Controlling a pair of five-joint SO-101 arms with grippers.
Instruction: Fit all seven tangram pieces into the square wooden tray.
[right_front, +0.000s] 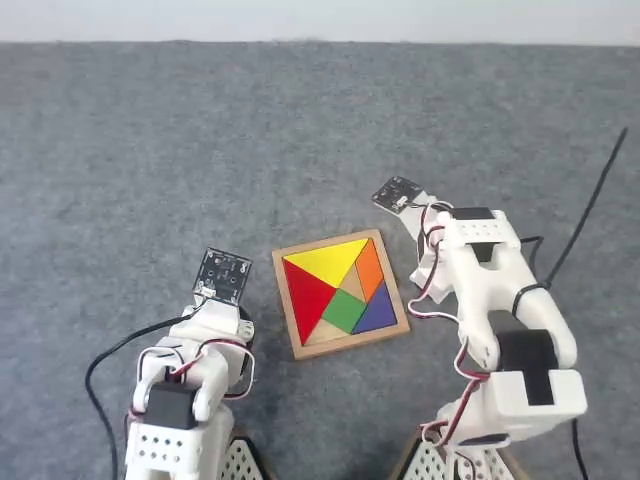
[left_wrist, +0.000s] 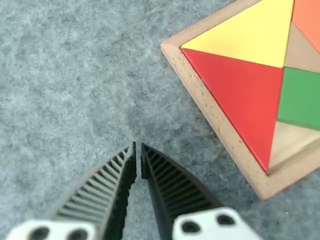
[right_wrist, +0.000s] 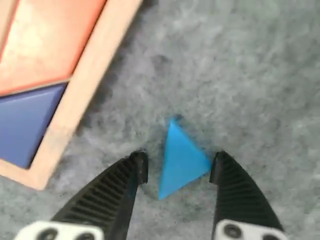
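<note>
Right pincer (right_wrist: 178, 161) straddles blue triangle (right_wrist: 181, 162) | tray (left_wrist: 202, 95): red (left_wrist: 245, 95), yellow (left_wrist: 250, 35), green (left_wrist: 300, 95)

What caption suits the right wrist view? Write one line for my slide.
Right gripper open astride a light blue triangle on the grey mat, beside a corner of the wooden tray.

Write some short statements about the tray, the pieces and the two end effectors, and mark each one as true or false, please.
1. The red triangle lies in the wooden tray, touching the yellow triangle. True.
2. The light blue triangle lies inside the tray. False: it lies on the grey carpet, beside the tray.
3. The right end effector is open, with one finger on each side of the light blue triangle. True.
4. The left end effector holds the red triangle. False: it is shut on nothing, over the carpet.
</note>
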